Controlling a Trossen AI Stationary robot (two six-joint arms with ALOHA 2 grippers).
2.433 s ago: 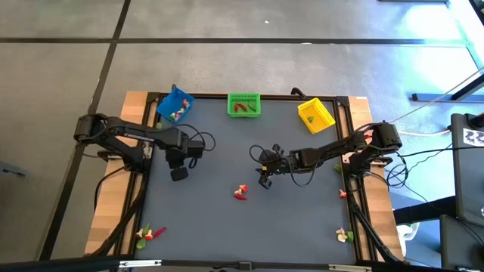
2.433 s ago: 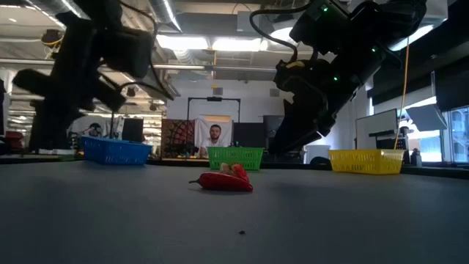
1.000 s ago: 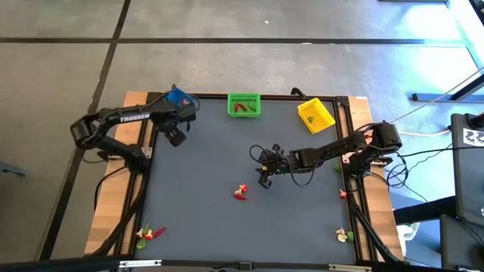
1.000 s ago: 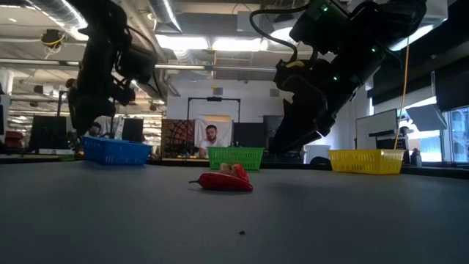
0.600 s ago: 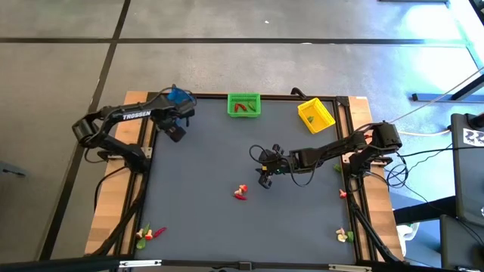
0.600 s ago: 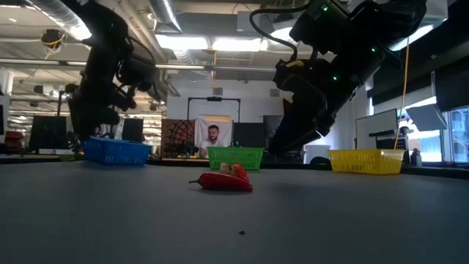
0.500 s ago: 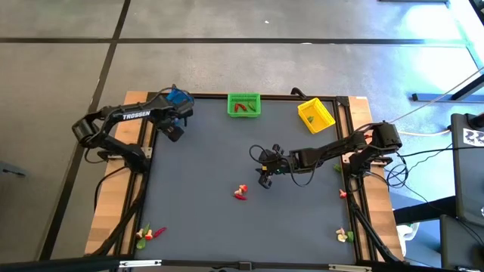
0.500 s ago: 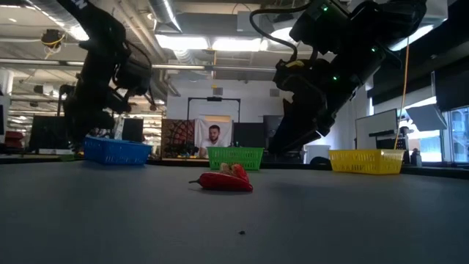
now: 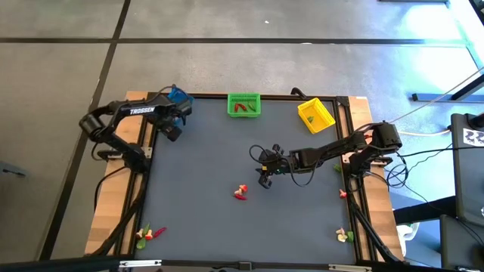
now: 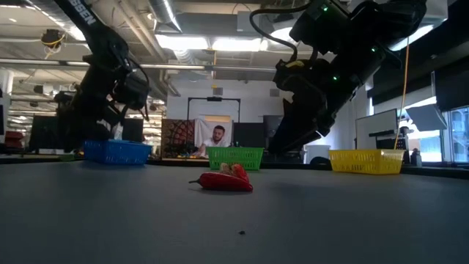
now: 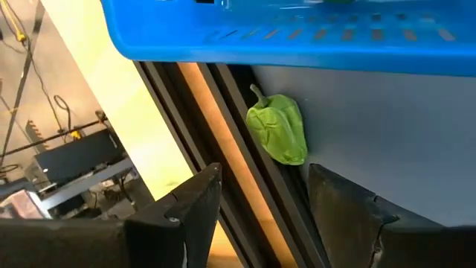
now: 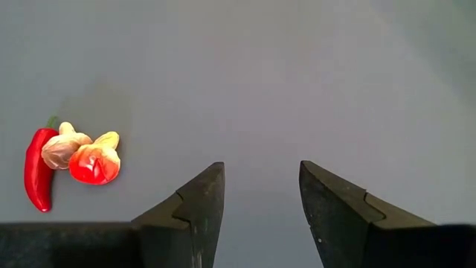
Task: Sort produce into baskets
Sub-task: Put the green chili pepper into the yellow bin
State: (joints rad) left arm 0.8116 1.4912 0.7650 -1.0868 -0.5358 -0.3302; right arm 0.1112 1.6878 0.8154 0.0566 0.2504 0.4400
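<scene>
Fig.: L gripper (image 11: 264,201), jaws apart, empty, hangs just beside blue basket (image 9: 179,97), over green pepper (image 11: 279,132) at table rail. Green basket (image 9: 243,104) right of blue; red chili cluster (image 9: 240,192) mid-table. R gripper (image 12: 260,197), jaws apart, empty, near cluster. Yellow basket (image 9: 315,115) farthest right.

Three baskets (image 9: 243,104) along bench (image 9: 204,166) far edge. My left tool (image 9: 171,133) beside leftmost basket (image 9: 179,97), over pepper (image 11: 277,132) at frame rail. My right tool (image 9: 265,181) mid-bench; produce cluster (image 9: 240,192) just nearer-left.
</scene>
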